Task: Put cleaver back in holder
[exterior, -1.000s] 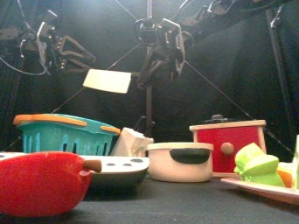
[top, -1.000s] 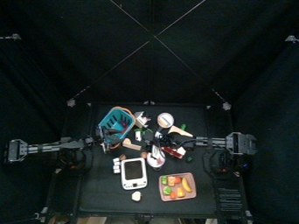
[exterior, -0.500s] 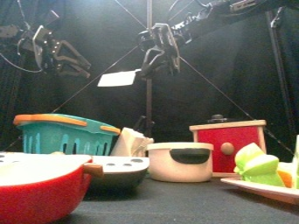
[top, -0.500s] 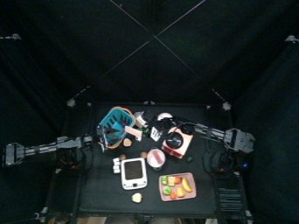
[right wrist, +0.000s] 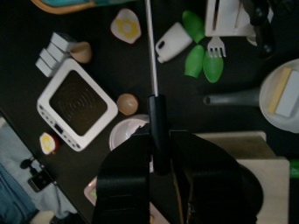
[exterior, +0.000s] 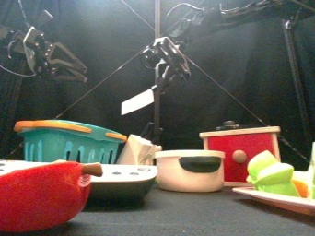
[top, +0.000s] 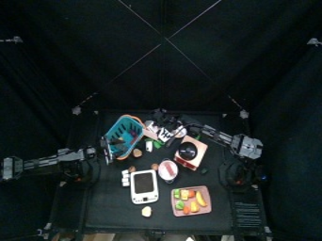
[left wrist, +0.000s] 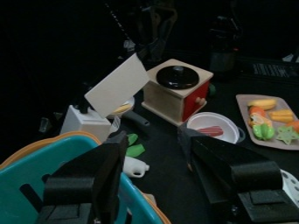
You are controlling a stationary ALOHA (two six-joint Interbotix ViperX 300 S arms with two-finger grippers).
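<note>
The pickup looks done: the right claw (exterior: 164,57) is clenched on the handle of the one cleaver (exterior: 138,100), which hangs in the air at the middle of the front view, blade tilted. Left to do, as I judge it: carry it to the single wooden holder (left wrist: 93,121), seen at middle left of the left wrist view beside the teal basket (exterior: 69,141), and slot it in. The left claw (left wrist: 158,166) is released and empty.

One red box (exterior: 240,156) and one white pot (exterior: 189,170) stand on the worktop (exterior: 185,217).

One camera looks straight down from high up; another sits level at the tabletop's (top: 111,202) front edge. Both wrist cameras look close, sharing the red box (left wrist: 176,87).
</note>
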